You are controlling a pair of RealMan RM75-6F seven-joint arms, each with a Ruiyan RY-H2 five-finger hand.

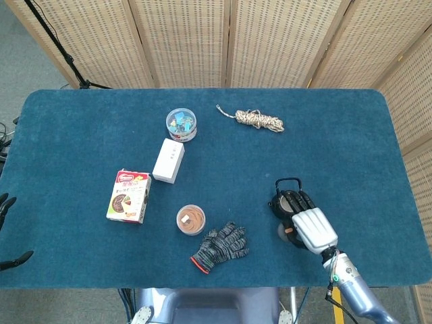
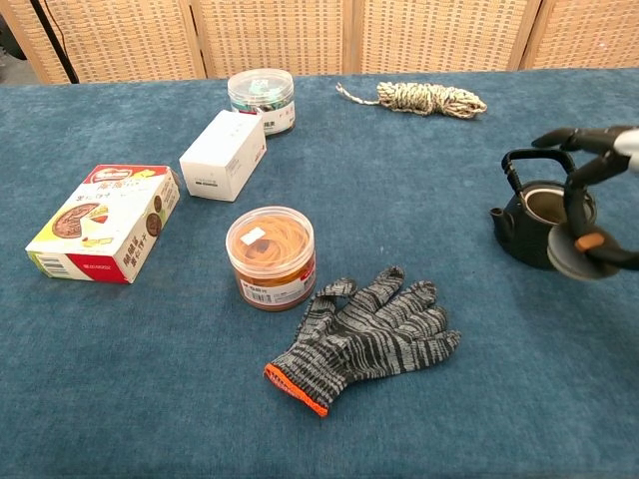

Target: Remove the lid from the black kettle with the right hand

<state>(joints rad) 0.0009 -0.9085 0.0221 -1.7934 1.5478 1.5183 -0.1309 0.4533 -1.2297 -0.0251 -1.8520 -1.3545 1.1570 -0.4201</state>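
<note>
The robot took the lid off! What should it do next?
Probably lower the lid onto the bare cloth in front of the kettle and let go: the right hand holds it in the air, clear of the open kettle.
</note>
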